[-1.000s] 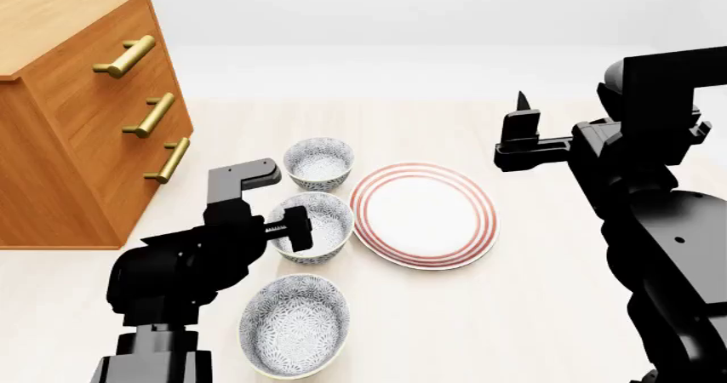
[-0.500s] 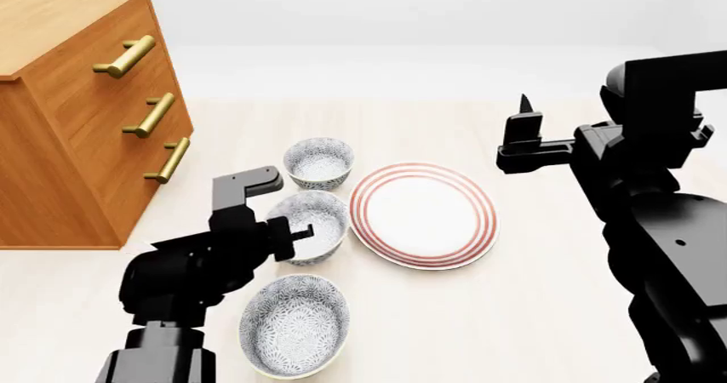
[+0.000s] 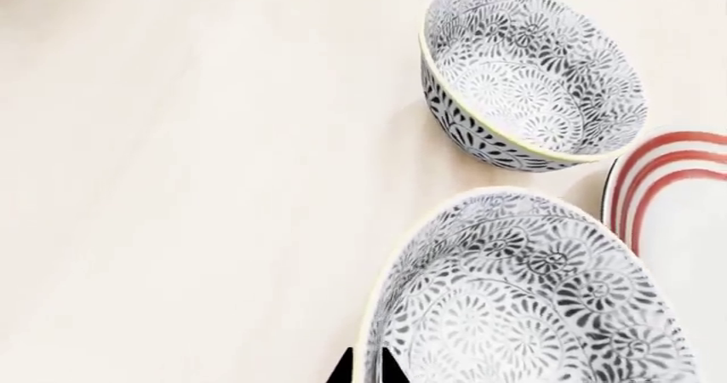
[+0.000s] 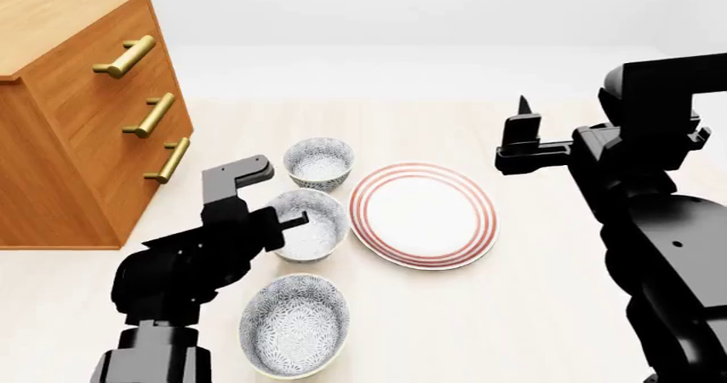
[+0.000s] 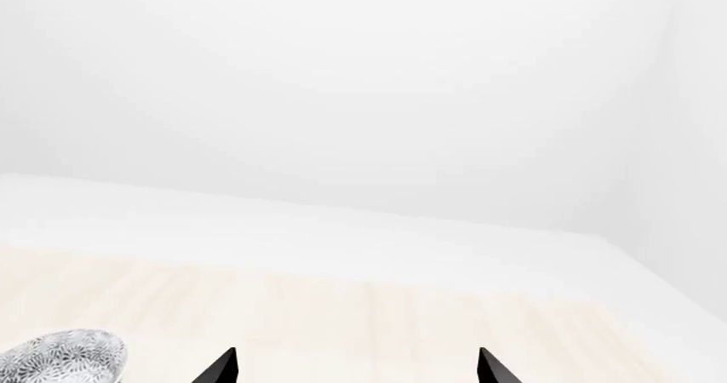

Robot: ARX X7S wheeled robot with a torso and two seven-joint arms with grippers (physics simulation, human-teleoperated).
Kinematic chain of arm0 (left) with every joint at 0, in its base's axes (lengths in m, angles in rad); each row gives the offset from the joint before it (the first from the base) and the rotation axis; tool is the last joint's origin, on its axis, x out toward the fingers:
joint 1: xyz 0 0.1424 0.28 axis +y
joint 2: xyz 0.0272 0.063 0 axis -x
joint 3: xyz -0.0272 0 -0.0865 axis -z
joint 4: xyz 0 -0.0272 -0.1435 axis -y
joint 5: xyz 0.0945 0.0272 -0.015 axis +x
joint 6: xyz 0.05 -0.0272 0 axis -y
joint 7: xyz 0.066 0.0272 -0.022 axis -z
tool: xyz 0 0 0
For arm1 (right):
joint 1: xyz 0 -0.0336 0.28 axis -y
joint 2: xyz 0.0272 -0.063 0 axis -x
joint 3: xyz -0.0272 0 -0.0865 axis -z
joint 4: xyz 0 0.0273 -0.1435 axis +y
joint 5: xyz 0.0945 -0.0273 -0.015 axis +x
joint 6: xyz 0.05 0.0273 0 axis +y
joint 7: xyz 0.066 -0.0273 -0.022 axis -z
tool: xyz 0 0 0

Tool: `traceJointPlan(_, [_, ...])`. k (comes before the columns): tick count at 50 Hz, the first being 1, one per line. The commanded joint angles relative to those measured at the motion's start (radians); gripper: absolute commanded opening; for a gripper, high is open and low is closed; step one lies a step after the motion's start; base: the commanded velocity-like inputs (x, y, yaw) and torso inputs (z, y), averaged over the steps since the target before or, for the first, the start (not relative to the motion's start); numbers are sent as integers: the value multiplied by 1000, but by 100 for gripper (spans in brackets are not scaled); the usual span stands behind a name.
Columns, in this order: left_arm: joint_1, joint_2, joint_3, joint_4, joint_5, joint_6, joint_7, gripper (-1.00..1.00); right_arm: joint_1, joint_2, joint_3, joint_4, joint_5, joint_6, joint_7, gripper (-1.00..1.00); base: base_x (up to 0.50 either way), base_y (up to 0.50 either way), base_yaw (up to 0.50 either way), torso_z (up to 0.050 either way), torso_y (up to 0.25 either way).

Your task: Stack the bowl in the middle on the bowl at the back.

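The left gripper (image 3: 363, 371) is being held at the near-left rim of the small round white bowl with a dense grey-blue floral pattern in the middle (image 4: 309, 223); in the left wrist view its two dark fingertips (image 3: 391, 369) are seen narrowly set, one to each side of that rim (image 3: 366, 340), so the bowl's wall is being pinched between them. Just beyond the gripped bowl, apart from it by a thin strip of pale wooden tabletop (image 4: 534, 298), the matching floral bowl at the back (image 4: 319, 162), its rim tinged yellow-green, is sitting upright. To the gripper's right, close beside both bowls, a flat white plate with red rings (image 4: 423, 214) is lying. Nearer the robot, a third alike bowl (image 4: 294, 324) is resting. Well to the left, a wooden drawer chest with brass handles (image 4: 80, 119) is standing. The right gripper (image 5: 357, 368) is being held raised, well apart from the dishes, its fingers spread wide and holding nothing.
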Motion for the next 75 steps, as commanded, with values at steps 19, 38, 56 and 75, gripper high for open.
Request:
traceJointPlan(19, [0, -12, -178, 250, -145, -190, -132, -100, -1, 0, -2, 0, 11, -4, 10, 100, 0, 0, 0, 0, 0])
traceJointPlan(38, [53, -59, -411, 604, -704, -576, -559, -100, 11, -9, -16, 3, 19, -9, 16, 100, 0, 0, 0, 0, 0])
traceJointPlan(56, [196, -214, -291, 664, -1615, -454, -1184, -100, 7, -17, -20, 7, 28, -28, 18, 100, 0, 0, 0, 0, 1])
traceJointPlan(75, [317, -266, -205, 737, -1728, -385, -1200, -100, 6, -15, -23, 17, 35, -40, 20, 100, 0, 0, 0, 0, 1])
